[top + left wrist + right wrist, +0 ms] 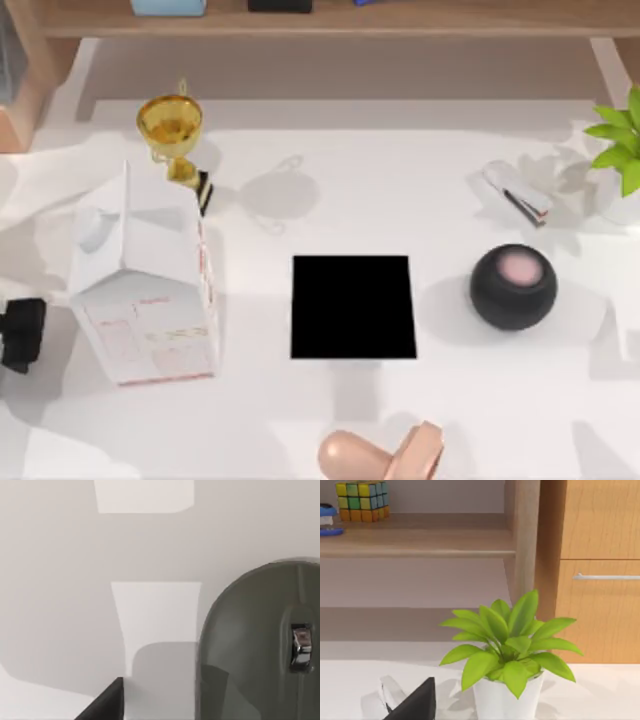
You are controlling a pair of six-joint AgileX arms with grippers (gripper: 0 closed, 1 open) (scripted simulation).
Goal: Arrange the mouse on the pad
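Note:
The pad [353,306] is a flat black rectangle lying bare at the middle of the white table. The mouse [255,645] is a smooth grey-olive oval with a metal scroll wheel; it looms large and very close in the left wrist view, resting on the white tabletop. My left gripper [22,335] sits at the table's far left edge, beside the white carton. A dark part of my right gripper [415,704] shows in the right wrist view, facing the potted plant at the table's right.
A white carton [145,290] stands left of the pad, with a gold trophy [170,130] behind it. A black ball with a pink top [513,287] sits right of the pad. A peach-coloured object [380,455] lies at the front edge. A potted plant [507,650] stands far right.

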